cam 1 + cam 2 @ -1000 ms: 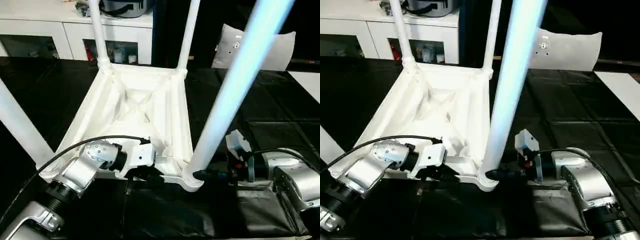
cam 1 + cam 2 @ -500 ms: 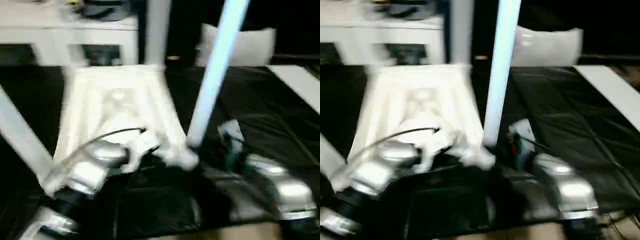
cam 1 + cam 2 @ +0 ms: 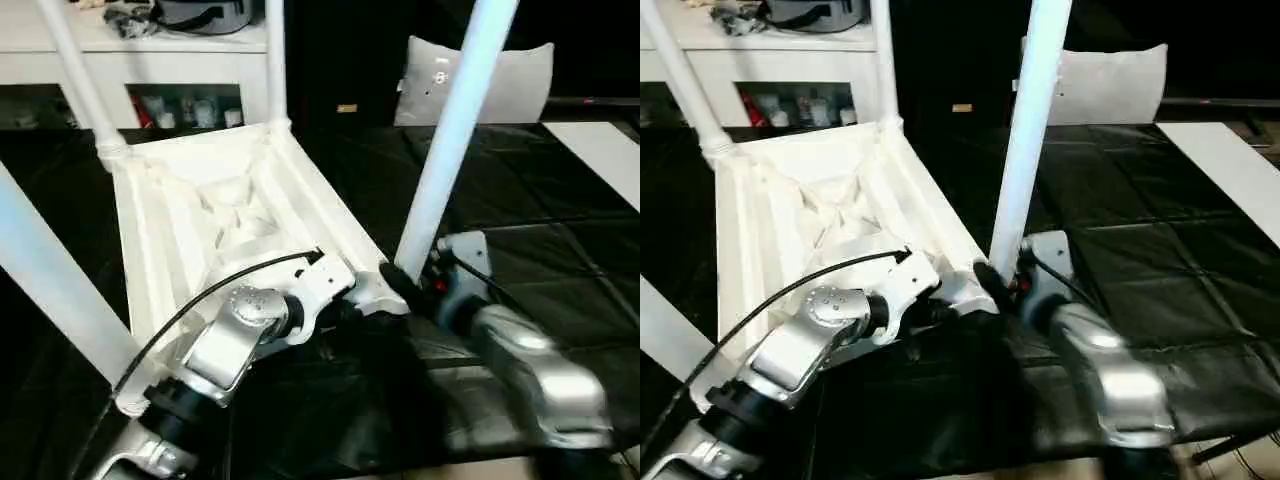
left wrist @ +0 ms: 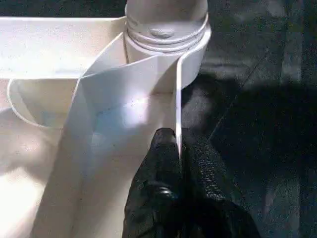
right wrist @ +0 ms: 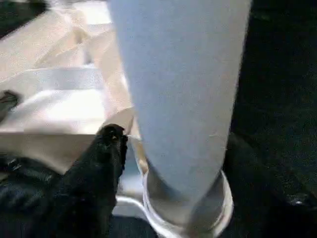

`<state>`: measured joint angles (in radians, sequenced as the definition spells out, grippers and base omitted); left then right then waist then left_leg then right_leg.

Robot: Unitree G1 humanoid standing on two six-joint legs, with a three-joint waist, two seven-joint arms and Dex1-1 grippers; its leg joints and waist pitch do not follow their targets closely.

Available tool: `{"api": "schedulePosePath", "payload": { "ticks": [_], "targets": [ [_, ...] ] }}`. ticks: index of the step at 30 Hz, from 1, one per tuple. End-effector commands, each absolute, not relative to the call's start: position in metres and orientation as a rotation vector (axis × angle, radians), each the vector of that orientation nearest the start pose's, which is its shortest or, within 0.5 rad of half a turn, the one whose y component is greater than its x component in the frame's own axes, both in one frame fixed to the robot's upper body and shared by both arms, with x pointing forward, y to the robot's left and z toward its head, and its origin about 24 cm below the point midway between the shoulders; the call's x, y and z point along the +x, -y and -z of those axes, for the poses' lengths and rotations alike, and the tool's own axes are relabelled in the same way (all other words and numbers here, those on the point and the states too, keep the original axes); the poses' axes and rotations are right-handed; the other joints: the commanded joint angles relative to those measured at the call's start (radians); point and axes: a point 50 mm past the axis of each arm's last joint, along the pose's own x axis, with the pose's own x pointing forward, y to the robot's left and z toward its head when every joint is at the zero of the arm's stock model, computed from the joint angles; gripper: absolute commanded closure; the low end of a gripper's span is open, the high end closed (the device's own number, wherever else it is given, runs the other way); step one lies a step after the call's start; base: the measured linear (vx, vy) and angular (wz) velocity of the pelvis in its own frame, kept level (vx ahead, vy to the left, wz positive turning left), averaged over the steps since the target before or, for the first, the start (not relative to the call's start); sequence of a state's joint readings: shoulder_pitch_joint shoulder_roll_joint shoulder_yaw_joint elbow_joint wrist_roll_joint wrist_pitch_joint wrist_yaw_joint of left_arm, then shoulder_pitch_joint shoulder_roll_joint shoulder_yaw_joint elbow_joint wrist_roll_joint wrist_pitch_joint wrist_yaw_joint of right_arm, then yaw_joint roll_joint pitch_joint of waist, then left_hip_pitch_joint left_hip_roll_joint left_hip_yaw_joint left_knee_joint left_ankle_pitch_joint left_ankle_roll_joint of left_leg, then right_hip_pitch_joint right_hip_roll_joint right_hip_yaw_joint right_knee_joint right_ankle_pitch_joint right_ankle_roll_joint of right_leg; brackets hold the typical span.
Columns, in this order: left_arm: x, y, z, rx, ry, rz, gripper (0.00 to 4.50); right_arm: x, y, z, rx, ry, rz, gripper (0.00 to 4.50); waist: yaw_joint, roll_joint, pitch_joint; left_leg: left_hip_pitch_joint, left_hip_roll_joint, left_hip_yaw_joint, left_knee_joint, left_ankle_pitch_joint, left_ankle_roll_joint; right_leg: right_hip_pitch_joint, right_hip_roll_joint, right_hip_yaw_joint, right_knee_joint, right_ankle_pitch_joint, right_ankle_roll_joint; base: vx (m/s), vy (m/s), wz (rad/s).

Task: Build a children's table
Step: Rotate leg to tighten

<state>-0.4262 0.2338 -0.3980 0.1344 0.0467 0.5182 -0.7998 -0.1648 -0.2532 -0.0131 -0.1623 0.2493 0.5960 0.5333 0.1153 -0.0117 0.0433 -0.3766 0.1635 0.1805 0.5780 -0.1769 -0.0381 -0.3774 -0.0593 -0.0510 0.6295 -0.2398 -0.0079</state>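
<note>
An upturned white children's table [image 3: 215,215] is seen across the centre and left of the head view, resting on a black surface [image 3: 540,210], ribbed underside up, with four legs rising from its corners. The nearest leg [image 3: 455,130] stands right of centre. In the lower middle, the table's thin side wall is pinched between the black fingers of the left gripper [image 4: 178,163]. The right gripper [image 3: 400,280] is placed at the base of that leg; one finger [image 5: 106,153] is seen beside it, and whether the leg is clasped cannot be told.
</note>
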Motion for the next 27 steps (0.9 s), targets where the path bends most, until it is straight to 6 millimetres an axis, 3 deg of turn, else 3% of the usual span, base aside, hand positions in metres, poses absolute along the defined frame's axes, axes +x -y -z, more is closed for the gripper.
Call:
{"api": "schedulePosePath", "payload": {
  "ticks": [1,7,8,11,12,16,17,19,20,21,23,25,26,27],
  "targets": [
    [0.286,-0.067,-0.062,0.372,-0.358,1.134,4.5,0.268,0.157,-0.084,0.039,-0.227,-0.668,0.84,0.007,-0.005,-0.051,0.013,0.069,-0.032,-0.06,-0.136,0.037,0.046,-0.097,0.053,-0.08,-0.014,-0.167,0.0,0.0,0.0],
    [0.283,-0.085,-0.06,0.439,-0.351,1.227,4.5,0.256,0.187,-0.092,-0.031,-0.243,-0.84,0.56,0.013,-0.009,-0.051,0.012,0.07,-0.031,-0.056,-0.126,0.058,0.045,-0.096,0.053,-0.078,-0.013,-0.176,0.0,0.0,0.0],
    [0.282,-0.089,-0.06,0.463,-0.345,1.262,4.5,0.253,0.193,-0.092,-0.058,-0.261,-0.875,0.32,0.013,-0.014,-0.05,0.013,0.071,-0.029,-0.055,-0.128,0.064,0.045,-0.096,0.053,-0.08,-0.017,-0.18,0.0,0.0,0.0],
    [0.282,-0.095,-0.059,0.492,-0.341,1.284,4.5,0.249,0.2,-0.093,-0.089,-0.288,-0.92,0.18,0.021,-0.01,-0.052,0.015,0.073,-0.029,-0.053,-0.118,0.073,0.041,-0.096,0.051,-0.075,-0.007,-0.189,0.0,0.0,0.0],
    [0.285,-0.099,-0.059,0.512,-0.338,1.264,4.5,0.249,0.203,-0.094,-0.09,-0.286,-0.907,0.08,0.023,-0.016,-0.05,0.016,0.073,-0.027,-0.053,-0.126,0.075,0.04,-0.096,0.051,-0.078,-0.02,-0.191,0.0,0.0,0.0],
    [0.289,-0.106,-0.061,0.488,-0.314,1.203,4.5,0.254,0.208,-0.096,-0.066,-0.255,-0.838,0.08,0.027,-0.017,-0.049,0.017,0.075,-0.028,-0.055,-0.135,0.064,0.038,-0.098,0.051,-0.079,-0.069,-0.188,0.0,0.0,0.0],
    [0.287,-0.107,-0.065,0.421,-0.288,1.198,4.23,0.254,0.207,-0.096,-0.046,-0.216,-0.817,0.03,0.028,-0.017,-0.049,0.017,0.074,-0.028,-0.055,-0.14,0.056,0.037,-0.1,0.05,-0.081,-0.093,-0.187,0.0,0.0,0.0],
    [0.286,-0.107,-0.067,0.391,-0.275,1.197,4.23,0.254,0.207,-0.097,-0.034,-0.195,-0.81,0.03,0.026,-0.016,-0.05,0.013,0.072,-0.028,-0.054,-0.142,0.049,0.039,-0.102,0.049,-0.079,-0.105,-0.191,0.0,0.0,0.0],
    [0.285,-0.107,-0.068,0.375,-0.267,1.198,3.88,0.254,0.207,-0.097,-0.026,-0.183,-0.808,0.0,0.026,-0.014,-0.051,0.016,0.075,-0.027,-0.055,-0.148,0.048,0.035,-0.101,0.05,-0.081,-0.102,-0.196,0.0,0.0,0.0],
    [0.285,-0.107,-0.068,0.375,-0.267,1.198,3.88,0.254,0.207,-0.097,-0.026,-0.183,-0.808,0.0,0.026,-0.014,-0.05,0.017,0.076,-0.028,-0.055,-0.15,0.048,0.034,-0.099,0.049,-0.08,-0.095,-0.198,0.0,0.0,0.0],
    [0.281,-0.107,-0.078,0.294,-0.183,1.107,3.86,0.249,0.2,-0.097,0.023,-0.158,-0.781,0.0,0.025,-0.013,-0.049,0.016,0.078,-0.029,-0.057,-0.152,0.047,0.035,-0.099,0.049,-0.077,-0.081,-0.202,0.0,0.0,0.0],
    [0.278,-0.114,-0.086,0.209,-0.126,0.891,3.57,0.241,0.188,-0.1,0.09,-0.095,-0.718,0.0,0.024,-0.016,-0.05,0.014,0.081,-0.029,-0.057,-0.153,0.054,0.035,-0.1,0.049,-0.076,-0.053,-0.208,0.0,0.0,0.0],
    [0.278,-0.114,-0.086,0.208,-0.126,0.89,3.57,0.241,0.188,-0.1,0.09,-0.095,-0.717,0.0,0.024,-0.019,-0.05,0.013,0.079,-0.029,-0.055,-0.144,0.059,0.035,-0.097,0.049,-0.076,-0.046,-0.203,0.0,0.0,0.0],
    [0.274,-0.12,-0.09,0.149,-0.11,0.767,3.57,0.234,0.181,-0.1,0.104,-0.076,-0.678,0.0,0.024,-0.023,-0.049,0.013,0.075,-0.028,-0.056,-0.145,0.061,0.034,-0.094,0.048,-0.08,-0.073,-0.189,0.0,0.0,0.0]
  ]
}}
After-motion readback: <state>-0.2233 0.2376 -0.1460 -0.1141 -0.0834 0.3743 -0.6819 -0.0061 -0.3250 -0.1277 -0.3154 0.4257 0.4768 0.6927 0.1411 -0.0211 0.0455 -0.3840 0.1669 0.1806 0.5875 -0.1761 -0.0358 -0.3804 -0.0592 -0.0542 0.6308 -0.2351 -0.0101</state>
